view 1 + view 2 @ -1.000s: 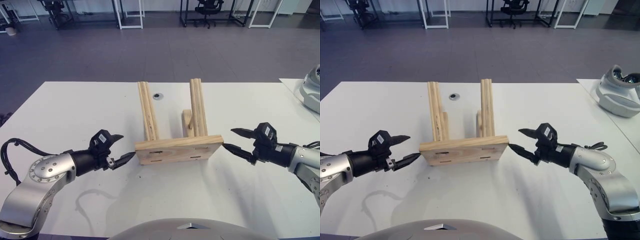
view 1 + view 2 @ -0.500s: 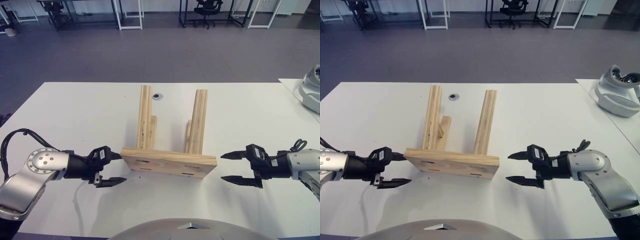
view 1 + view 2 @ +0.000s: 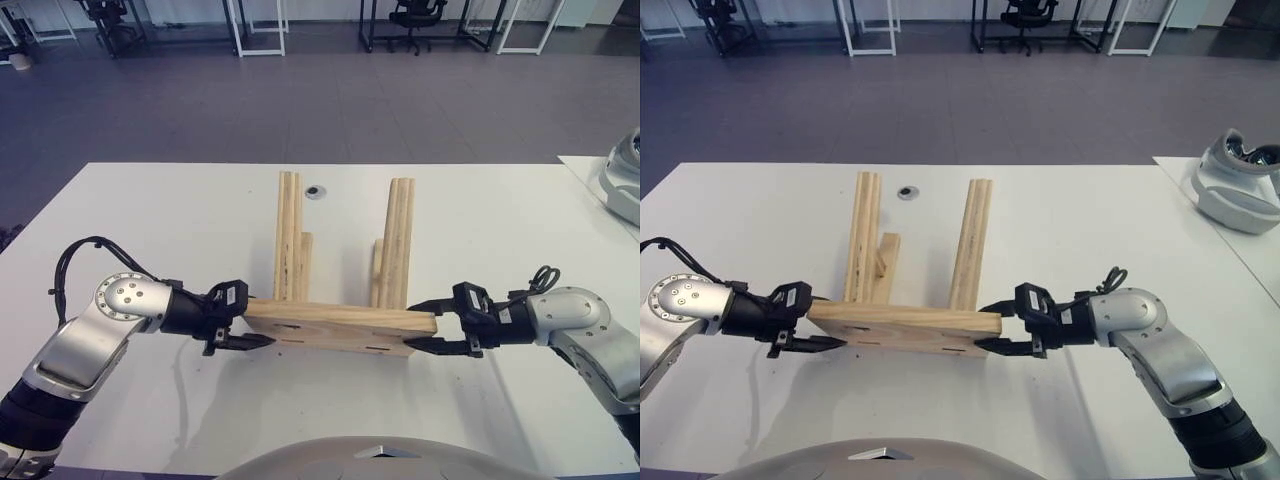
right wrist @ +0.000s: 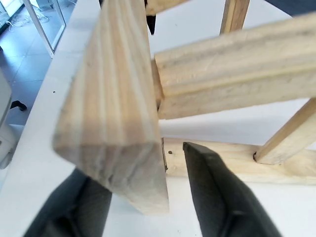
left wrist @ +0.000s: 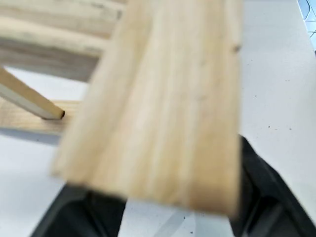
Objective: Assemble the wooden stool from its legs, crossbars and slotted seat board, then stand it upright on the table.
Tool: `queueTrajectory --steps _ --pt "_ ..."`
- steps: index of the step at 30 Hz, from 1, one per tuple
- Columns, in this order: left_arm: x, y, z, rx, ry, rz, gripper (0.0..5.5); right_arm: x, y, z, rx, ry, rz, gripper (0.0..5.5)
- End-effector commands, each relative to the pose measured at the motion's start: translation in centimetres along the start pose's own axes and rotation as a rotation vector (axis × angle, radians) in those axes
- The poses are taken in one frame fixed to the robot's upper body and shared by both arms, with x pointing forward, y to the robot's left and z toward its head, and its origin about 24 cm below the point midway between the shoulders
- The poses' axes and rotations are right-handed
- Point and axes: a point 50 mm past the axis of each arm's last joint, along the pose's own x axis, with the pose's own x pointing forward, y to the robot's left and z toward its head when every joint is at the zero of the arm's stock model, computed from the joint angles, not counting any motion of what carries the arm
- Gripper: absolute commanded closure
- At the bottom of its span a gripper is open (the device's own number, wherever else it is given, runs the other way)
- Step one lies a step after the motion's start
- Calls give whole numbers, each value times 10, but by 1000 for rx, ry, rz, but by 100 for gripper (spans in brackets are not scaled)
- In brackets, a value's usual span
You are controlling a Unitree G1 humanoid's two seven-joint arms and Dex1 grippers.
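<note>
The wooden stool lies on its side on the white table [image 3: 150,220]. Its slotted seat board [image 3: 340,328] faces me and its two leg pairs [image 3: 288,235] [image 3: 397,240] point away, each with a short crossbar inside. My left gripper [image 3: 255,322] is open and straddles the board's left end. My right gripper [image 3: 413,327] is open and straddles the right end. The left wrist view has the board [image 5: 163,98] between black fingers [image 5: 256,197]. In the right wrist view one finger [image 4: 212,197] stands a little off the board's edge [image 4: 118,123].
A small dark round fitting [image 3: 317,191] sits on the table beyond the legs. A grey-white helmet-like object [image 3: 622,185] rests on a neighbouring surface at the far right. Bare table lies left and right of the stool. Desks and chairs stand far behind.
The stool slid nearer to me and turned slightly clockwise. Both grippers then dropped lower and closed in from the sides, so each now straddles one end of the seat board.
</note>
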Motion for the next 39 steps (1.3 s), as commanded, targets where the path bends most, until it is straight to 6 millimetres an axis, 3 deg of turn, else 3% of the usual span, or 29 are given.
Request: queueTrajectory --steps 1,4,7,10,13,16,19,22,24,27,32,35,39 --pt "-1 4 -4 14 28 1 365 0 -2 -3 -26 45 12 383" --pt "-1 4 -5 21 36 -3 395 1 -2 -6 -33 54 23 410" --pt "1 0 2 46 5 -39 400 1 -8 7 -36 -37 9 411" --pt "-6 -3 31 81 -136 -99 403 -11 -11 35 -20 -185 39 411" --pt "-35 -9 78 47 -349 -259 403 -46 -7 74 59 -340 138 411" --pt "-83 -14 111 -101 -417 -490 404 -89 12 111 248 -348 412 411" --pt "-114 7 136 -364 -501 -652 418 -113 18 138 509 -334 607 415" --pt "-122 34 150 -586 -545 -738 418 -123 -1 156 669 -366 706 415" --pt "-121 50 159 -660 -580 -772 418 -119 -18 164 756 -385 772 415" --pt "-107 66 155 -816 -599 -848 418 -96 -27 149 951 -355 881 415" --pt "-85 51 120 -1062 -539 -1023 418 -74 -18 108 1242 -336 1018 414" --pt "-69 42 92 -1199 -514 -1026 418 -58 -17 78 1344 -337 968 414" --pt "-57 34 63 -1294 -446 -915 418 -39 -16 37 1415 -288 710 411"
